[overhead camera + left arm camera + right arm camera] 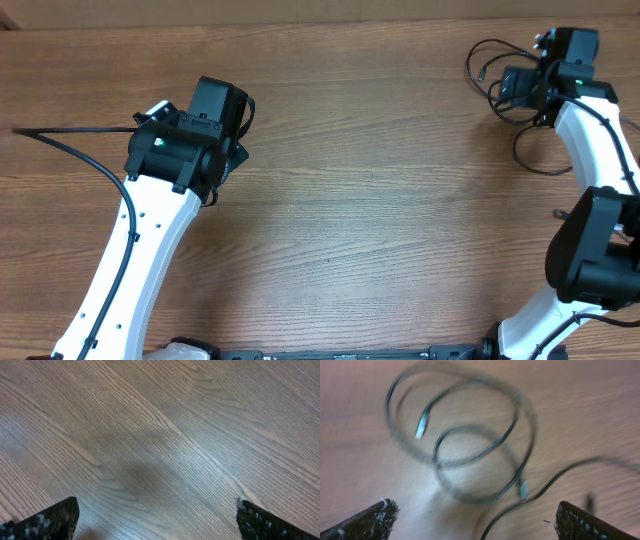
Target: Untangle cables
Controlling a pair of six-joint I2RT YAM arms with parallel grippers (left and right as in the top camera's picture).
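1. Right end effector: its fingers stand wide apart and grip nothing.
2. Just ahead of it, the cables lie in loose, overlapping loops on the worktop. Two small plugs show, though the view is blurred.
3. Left end effector: its fingers are also wide apart, over wood-grain worktop. The cables are well apart from it.

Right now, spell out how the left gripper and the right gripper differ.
The left gripper hangs over bare table wood, while the right gripper hangs over the looped cables. In the overhead view the left gripper sits left of centre; the right gripper is at the far right corner. Both have jaws wide open and hold nothing.
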